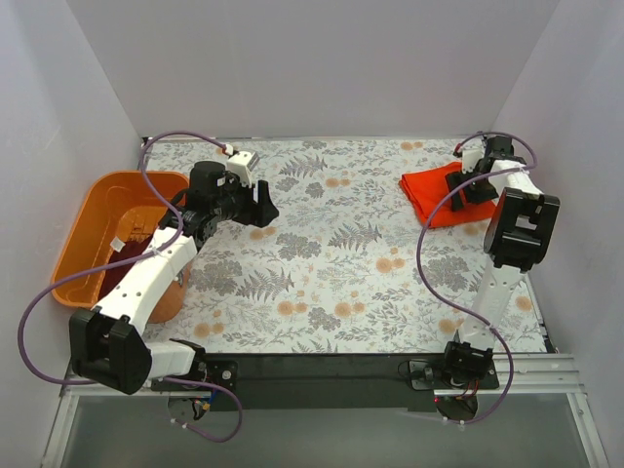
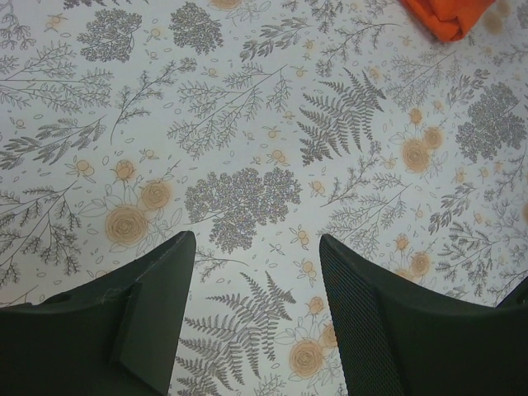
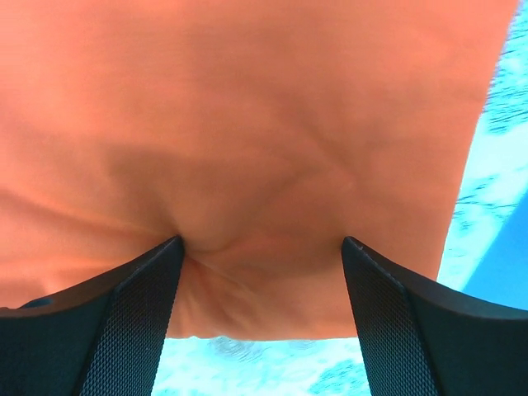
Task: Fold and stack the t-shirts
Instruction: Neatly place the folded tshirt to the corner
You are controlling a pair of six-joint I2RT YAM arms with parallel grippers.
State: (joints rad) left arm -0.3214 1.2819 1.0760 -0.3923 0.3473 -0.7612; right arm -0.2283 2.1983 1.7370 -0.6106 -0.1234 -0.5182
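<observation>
The bright orange-red t-shirt (image 1: 432, 191) lies folded at the far right of the table. My right gripper (image 1: 475, 182) is down on its right part. In the right wrist view the gripper (image 3: 260, 247) is open, both fingertips (image 3: 157, 264) press into the shirt (image 3: 247, 124) and nothing is clamped between them. The dark maroon t-shirt (image 1: 129, 257) lies bunched in the orange basket (image 1: 93, 210) at the left, partly hidden by my left arm. My left gripper (image 1: 261, 208) is open and empty above bare tablecloth, as the left wrist view (image 2: 256, 247) shows. A corner of the orange-red shirt (image 2: 450, 15) shows there.
The table has a floral cloth (image 1: 331, 263). White walls close in the left, back and right sides. The basket stands against the left wall. Purple cables loop off both arms.
</observation>
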